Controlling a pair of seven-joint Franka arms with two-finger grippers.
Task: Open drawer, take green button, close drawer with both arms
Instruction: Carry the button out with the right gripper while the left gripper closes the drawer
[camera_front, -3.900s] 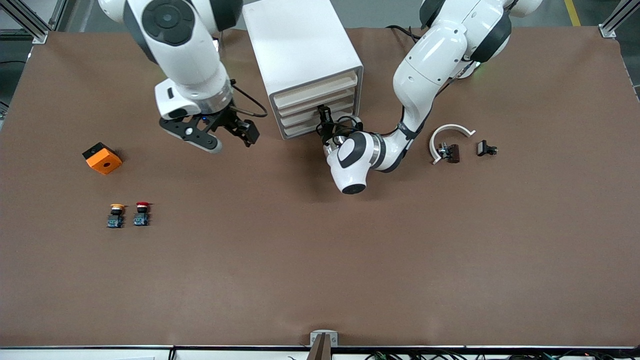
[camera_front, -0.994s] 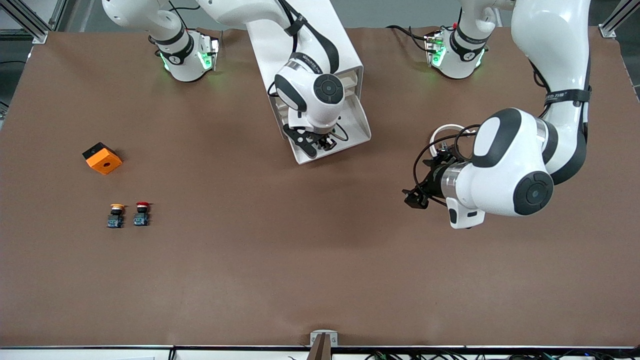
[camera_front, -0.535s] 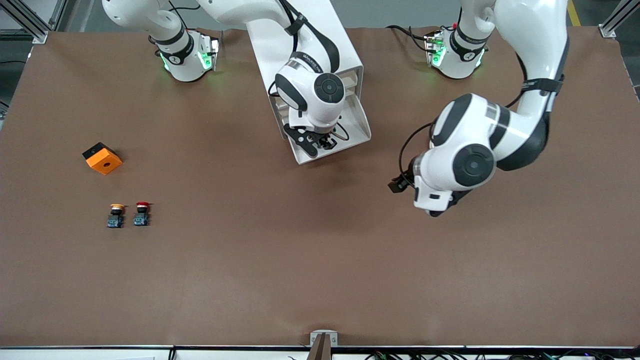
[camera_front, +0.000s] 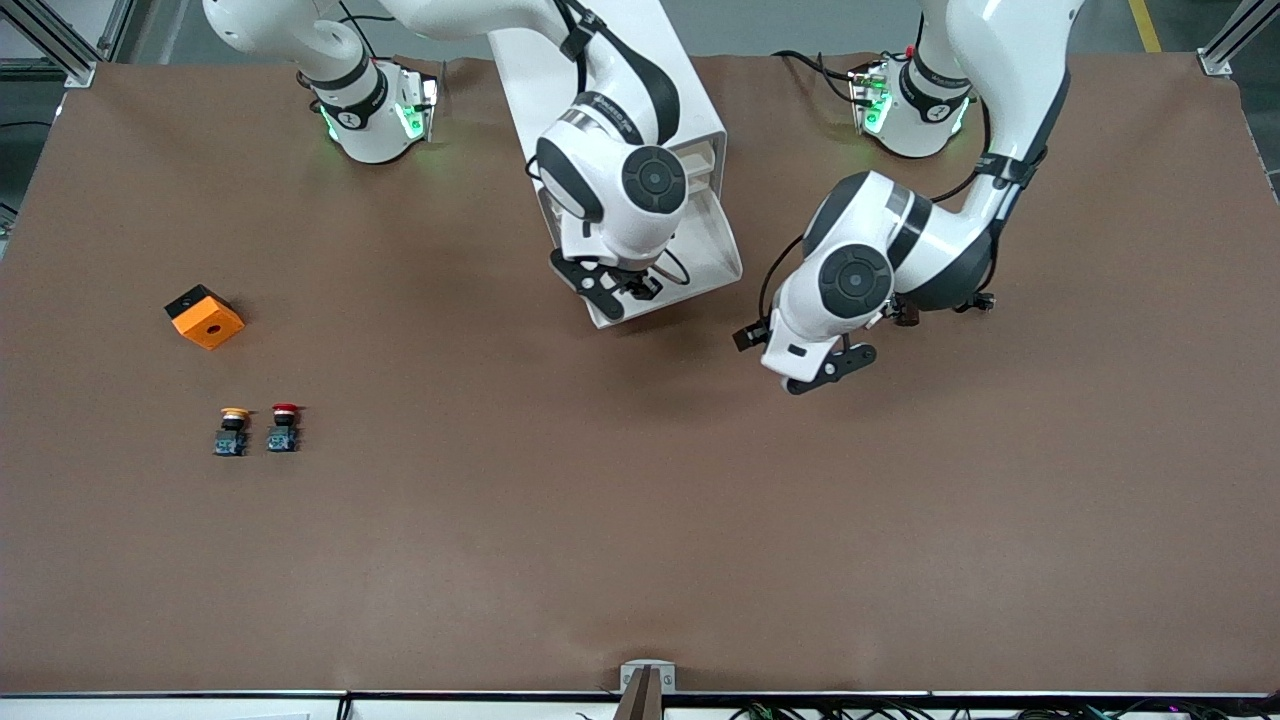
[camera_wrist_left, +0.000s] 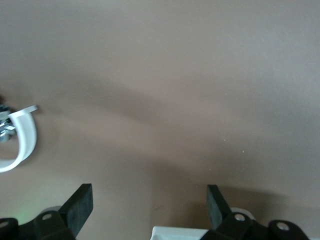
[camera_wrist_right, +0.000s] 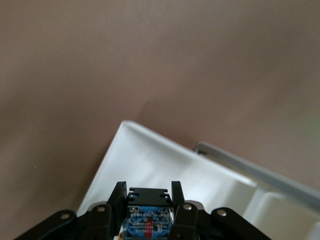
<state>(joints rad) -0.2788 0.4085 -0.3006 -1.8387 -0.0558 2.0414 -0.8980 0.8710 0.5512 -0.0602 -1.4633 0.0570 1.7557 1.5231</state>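
The white cabinet (camera_front: 600, 70) stands at the back middle with its lowest drawer (camera_front: 715, 262) pulled out. My right gripper (camera_front: 625, 288) hangs over the open drawer. In the right wrist view it (camera_wrist_right: 148, 192) is shut on the button (camera_wrist_right: 148, 215). Only the button's black-and-blue body shows; its green cap is hidden. The white drawer floor (camera_wrist_right: 150, 165) lies right under it. My left gripper (camera_front: 790, 360) is over bare table beside the drawer, toward the left arm's end. In the left wrist view it (camera_wrist_left: 147, 205) is open and empty.
An orange block (camera_front: 205, 317), a yellow-capped button (camera_front: 233, 430) and a red-capped button (camera_front: 284, 427) lie toward the right arm's end. A white curved piece (camera_wrist_left: 22, 140) lies near my left gripper; small black parts (camera_front: 980, 300) lie beside the left forearm.
My left arm has swung from over the white curved piece toward the open drawer. My right gripper has stayed over the drawer, shifting only slightly.
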